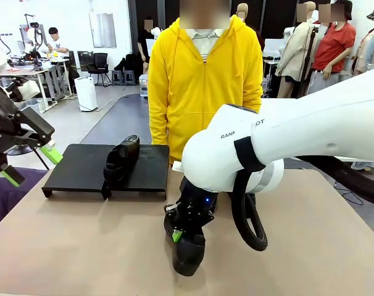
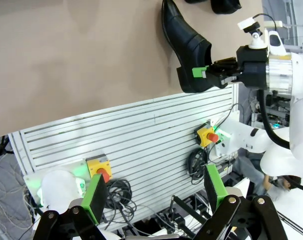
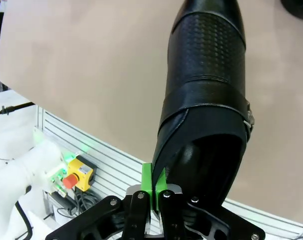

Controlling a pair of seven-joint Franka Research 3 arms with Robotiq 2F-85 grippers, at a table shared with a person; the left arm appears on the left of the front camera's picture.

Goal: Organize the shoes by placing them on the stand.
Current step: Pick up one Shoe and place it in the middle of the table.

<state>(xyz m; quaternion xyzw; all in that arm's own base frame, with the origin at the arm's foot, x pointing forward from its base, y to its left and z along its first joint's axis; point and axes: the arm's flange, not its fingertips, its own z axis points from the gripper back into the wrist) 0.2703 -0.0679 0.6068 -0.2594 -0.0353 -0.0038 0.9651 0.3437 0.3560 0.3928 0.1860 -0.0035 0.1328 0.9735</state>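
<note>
My right gripper (image 1: 179,233) is shut on the heel rim of a glossy black shoe (image 1: 188,254) near the table's front edge, toe pointing away from the camera. In the right wrist view the green pads (image 3: 147,181) pinch the rim of that shoe (image 3: 206,95). The left wrist view shows the same shoe (image 2: 184,37) held by the right gripper (image 2: 206,71). A second shoe (image 1: 120,159) lies on the black stand (image 1: 79,168) at the back left. My left gripper (image 1: 31,165) hangs open and empty off the table's left side, its fingers (image 2: 94,197) spread wide.
A person in a yellow hoodie (image 1: 202,80) stands at the far side, behind the stand. More dark shoes (image 2: 225,5) lie beyond the held one. The table's slatted aluminium side (image 2: 141,130) carries emergency-stop buttons (image 2: 206,135). My right arm's big white link (image 1: 310,129) spans the table's right half.
</note>
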